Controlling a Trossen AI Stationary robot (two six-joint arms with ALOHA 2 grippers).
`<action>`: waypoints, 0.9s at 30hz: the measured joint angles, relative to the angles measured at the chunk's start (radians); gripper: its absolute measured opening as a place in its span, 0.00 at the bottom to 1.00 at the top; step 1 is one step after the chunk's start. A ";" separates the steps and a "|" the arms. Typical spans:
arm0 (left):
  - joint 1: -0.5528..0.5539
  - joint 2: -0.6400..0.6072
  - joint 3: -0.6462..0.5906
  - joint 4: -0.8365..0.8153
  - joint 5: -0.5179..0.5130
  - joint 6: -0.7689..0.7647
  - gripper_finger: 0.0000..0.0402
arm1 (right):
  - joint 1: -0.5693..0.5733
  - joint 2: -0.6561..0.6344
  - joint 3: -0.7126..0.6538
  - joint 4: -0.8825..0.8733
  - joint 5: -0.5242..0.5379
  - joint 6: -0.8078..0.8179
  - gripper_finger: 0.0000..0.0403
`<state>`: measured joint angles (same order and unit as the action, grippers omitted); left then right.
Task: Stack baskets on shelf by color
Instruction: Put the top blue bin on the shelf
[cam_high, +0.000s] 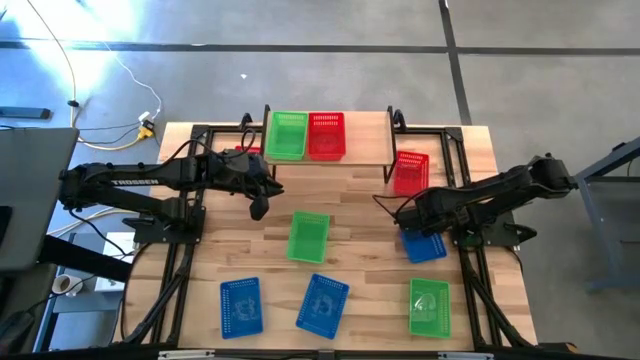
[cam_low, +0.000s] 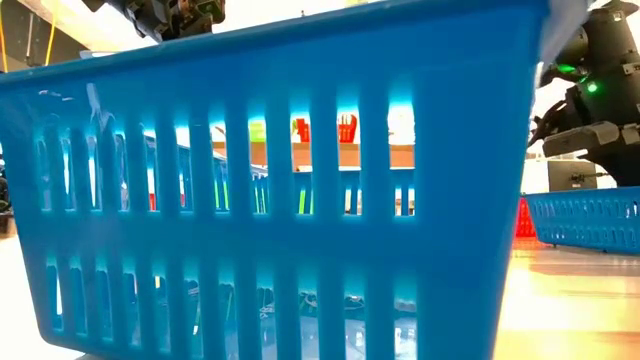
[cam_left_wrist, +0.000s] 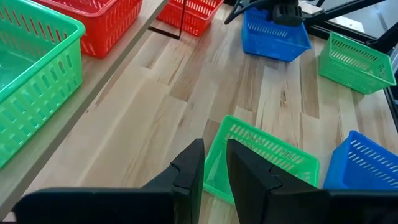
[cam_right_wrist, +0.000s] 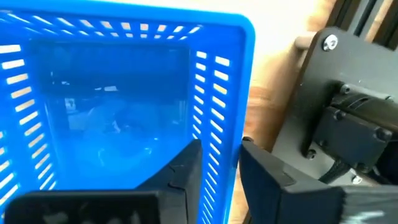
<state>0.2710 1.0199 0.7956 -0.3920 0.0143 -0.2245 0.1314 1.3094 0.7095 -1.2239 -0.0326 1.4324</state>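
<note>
- A green basket (cam_high: 287, 134) and a red basket (cam_high: 326, 135) are seen side by side on the shelf (cam_high: 368, 140), each judged a first layer only; the shelf's right end is bare, and no blue basket is up yet.
- Seven baskets are left on the tabletop (cam_high: 350, 195): a red one (cam_high: 411, 171) by the shelf's right leg, another red one (cam_high: 246, 152) half hidden behind the left arm, a green one (cam_high: 308, 237) at centre, a second green one (cam_high: 429, 307) at the front right, and two blue ones (cam_high: 240, 306) (cam_high: 323, 302) along the front edge.
- The third blue basket (cam_high: 425, 246) lies at the right side, and the right gripper (cam_right_wrist: 219, 163) is set over its rim, one finger inside the wall and one outside, a narrow gap between them; whether the wall is pinched cannot be told.
- The left gripper (cam_left_wrist: 214, 165) is held above the bare wood between the shelf and the centre green basket, fingers narrowly parted, nothing carried.
- Most of the sorting is judged still to be done.
</note>
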 joint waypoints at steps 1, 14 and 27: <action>0.000 0.000 0.000 0.000 0.000 0.000 0.15 | 0.000 0.000 0.000 0.007 -0.007 0.006 0.22; 0.000 0.000 0.000 0.000 0.000 0.019 0.15 | 0.000 0.000 -0.005 0.147 -0.082 0.009 0.22; 0.000 0.000 0.000 0.001 0.000 0.037 0.15 | 0.000 0.000 -0.004 0.148 -0.055 0.009 0.02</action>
<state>0.2710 1.0199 0.7959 -0.3912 0.0147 -0.1875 0.1318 1.3090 0.7052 -1.0758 -0.0878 1.4411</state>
